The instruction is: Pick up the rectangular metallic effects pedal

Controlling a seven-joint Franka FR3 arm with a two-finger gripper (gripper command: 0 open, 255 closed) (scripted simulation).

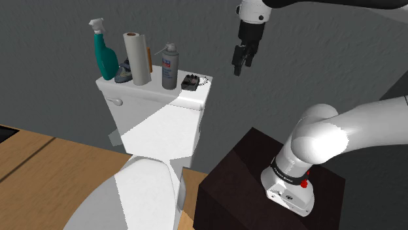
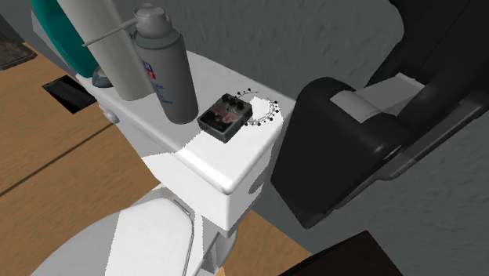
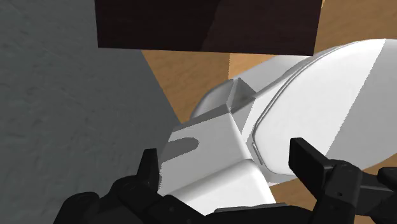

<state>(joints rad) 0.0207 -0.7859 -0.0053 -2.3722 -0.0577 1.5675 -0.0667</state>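
Black pedal (image 2: 223, 116) lying on toilet tank (image 2: 227, 168) in exterior views; wrist view showing toilet seat (image 3: 331, 95); gripper (image 1: 240, 65) hanging open, empty.

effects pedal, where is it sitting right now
In the shoulder view the dark effects pedal lies on the toilet tank lid, near its right end, just right of the spray can.

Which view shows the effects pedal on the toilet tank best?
The second exterior view: the pedal is close, knobs visible. The shoulder view shows it small and dark; the wrist view faces the toilet.
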